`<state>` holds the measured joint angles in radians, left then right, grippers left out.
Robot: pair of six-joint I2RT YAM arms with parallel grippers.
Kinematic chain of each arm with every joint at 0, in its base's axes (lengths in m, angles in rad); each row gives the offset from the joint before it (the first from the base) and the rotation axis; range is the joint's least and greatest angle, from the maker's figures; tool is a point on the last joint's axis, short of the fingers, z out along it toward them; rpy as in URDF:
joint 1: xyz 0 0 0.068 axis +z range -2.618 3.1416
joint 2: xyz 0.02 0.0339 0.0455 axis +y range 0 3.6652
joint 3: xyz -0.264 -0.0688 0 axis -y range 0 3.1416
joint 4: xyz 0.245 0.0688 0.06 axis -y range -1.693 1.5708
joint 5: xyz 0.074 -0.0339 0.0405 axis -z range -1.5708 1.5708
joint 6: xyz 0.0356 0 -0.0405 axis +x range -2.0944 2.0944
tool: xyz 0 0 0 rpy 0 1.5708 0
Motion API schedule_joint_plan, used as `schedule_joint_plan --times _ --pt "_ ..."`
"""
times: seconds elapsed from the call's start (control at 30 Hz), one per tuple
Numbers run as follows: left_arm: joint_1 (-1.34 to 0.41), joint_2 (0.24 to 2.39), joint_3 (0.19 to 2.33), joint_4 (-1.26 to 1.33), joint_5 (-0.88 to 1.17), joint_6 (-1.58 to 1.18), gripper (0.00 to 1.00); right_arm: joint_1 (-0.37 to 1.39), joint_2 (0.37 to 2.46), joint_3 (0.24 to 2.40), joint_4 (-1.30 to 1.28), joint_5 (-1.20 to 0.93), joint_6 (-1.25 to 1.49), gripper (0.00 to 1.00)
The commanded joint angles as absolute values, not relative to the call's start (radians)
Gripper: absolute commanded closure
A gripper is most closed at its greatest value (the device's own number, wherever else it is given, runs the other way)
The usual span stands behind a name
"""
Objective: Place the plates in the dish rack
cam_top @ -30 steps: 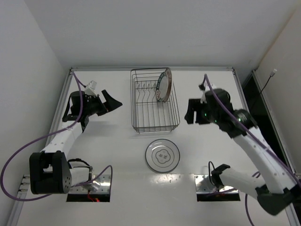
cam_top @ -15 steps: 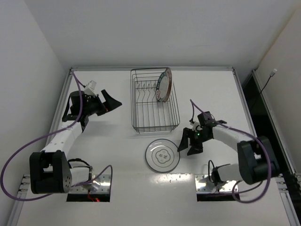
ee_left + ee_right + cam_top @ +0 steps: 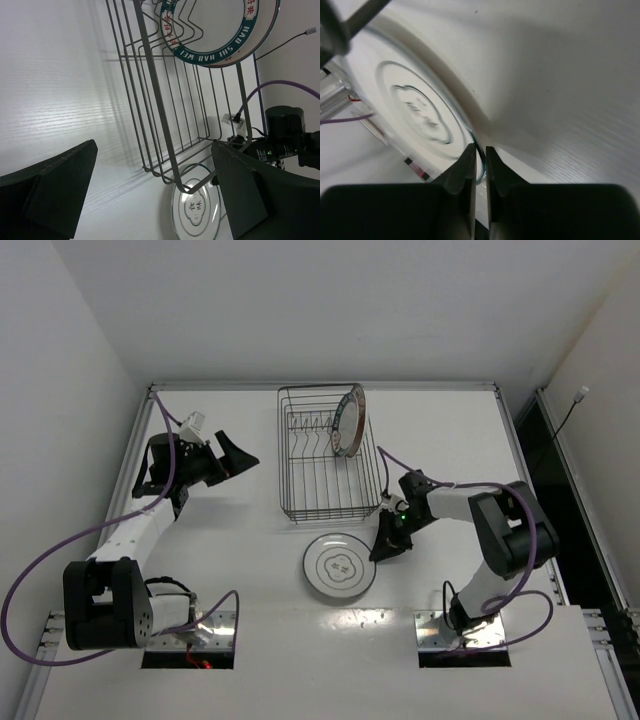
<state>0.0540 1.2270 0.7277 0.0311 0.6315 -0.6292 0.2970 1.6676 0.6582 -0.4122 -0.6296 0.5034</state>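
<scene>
A white thin-rimmed plate point(image 3: 340, 567) lies flat on the desk point(image 3: 230, 540), just in front of the dish rack point(image 3: 330, 517). The right hand point(image 3: 384, 543) is clamped on the plate's right rim. A lettered plate point(image 3: 349, 420) stands upright in the rack's far right corner. The left hand point(image 3: 238, 455) hovers left of the rack, fingers wide apart.

The right arm point(image 3: 470, 505) is dropping low across the tabletop point(image 3: 220, 540), and the right end effector point(image 3: 385, 541) is closing onto the right rim of the thin-rimmed white plate point(image 3: 340, 567), nudging it slightly leftward.
</scene>
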Motion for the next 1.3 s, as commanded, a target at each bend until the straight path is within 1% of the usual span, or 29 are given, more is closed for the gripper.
schedule_joint_plan --times 0.0,0.1,0.2,0.23,0.33,0.37,0.47,0.53,0.57,0.63,0.67,0.73,0.77,0.83,0.93,1.1,1.2,1.27 --pt "0.064 1.226 0.765 0.041 0.641 -0.617 0.02 0.29 1.703 0.696 -0.391 -0.637 0.473 0.99" --pt "0.064 1.226 0.765 0.032 0.632 -0.617 0.02 0.29 1.689 0.696 -0.41 -0.615 0.472 1.0" --pt "0.064 1.226 0.775 0.023 0.632 -0.607 0.02 0.314 1.562 0.696 -0.511 -0.526 0.472 1.0" --pt "0.064 1.226 0.775 0.023 0.632 -0.607 0.02 0.314 1.475 0.696 -0.567 -0.497 0.462 1.0" --pt "0.064 1.226 0.775 0.023 0.632 -0.607 0.02 0.337 1.337 0.721 -0.668 -0.444 0.462 1.0" --pt "0.064 1.235 0.775 0.023 0.632 -0.607 0.02 0.347 1.251 0.736 -0.743 -0.399 0.462 1.0" --pt "0.064 1.235 0.775 0.023 0.632 -0.607 0.02 0.357 1.116 0.84 -0.874 -0.319 0.462 1.0" --pt "0.064 1.235 0.775 0.014 0.632 -0.607 0.02 0.357 1.074 0.894 -0.928 -0.29 0.471 1.0" --pt "0.064 1.235 0.775 0.014 0.621 -0.607 0.02 0.357 1.063 0.96 -0.977 -0.29 0.471 1.0" --pt "0.064 1.235 0.775 0.014 0.621 -0.607 0.02 0.357 1.063 1.047 -1.026 -0.276 0.462 1.0" --pt "0.064 1.235 0.775 0.014 0.621 -0.607 0.02 0.357 1.072 1.142 -1.064 -0.276 0.462 1.0" --pt "0.064 1.235 0.775 0.014 0.621 -0.607 0.02 0.357 1.112 1.248 -1.101 -0.239 0.451 1.0" --pt "0.064 1.235 0.775 0.014 0.621 -0.607 0.02 0.357 1.13 1.355 -1.117 -0.224 0.451 1.0" --pt "0.064 1.235 0.775 0.005 0.612 -0.607 0.02 0.357 1.188 1.489 -1.137 -0.163 0.451 1.0" --pt "0.064 1.235 0.775 0.005 0.612 -0.607 0.02 0.357 1.253 1.595 -1.125 -0.123 0.442 1.0" --pt "0.064 1.235 0.775 -0.005 0.612 -0.598 0.02 0.357 1.374 1.669 -1.028 -0.071 0.442 1.0" --pt "0.064 1.244 0.775 -0.005 0.612 -0.598 0.02 0.357 1.44 1.756 -0.993 -0.015 0.451 1.0" --pt "0.064 1.244 0.775 -0.005 0.612 -0.598 0.02 0.357 1.524 1.844 -0.974 0.015 0.451 1.0"
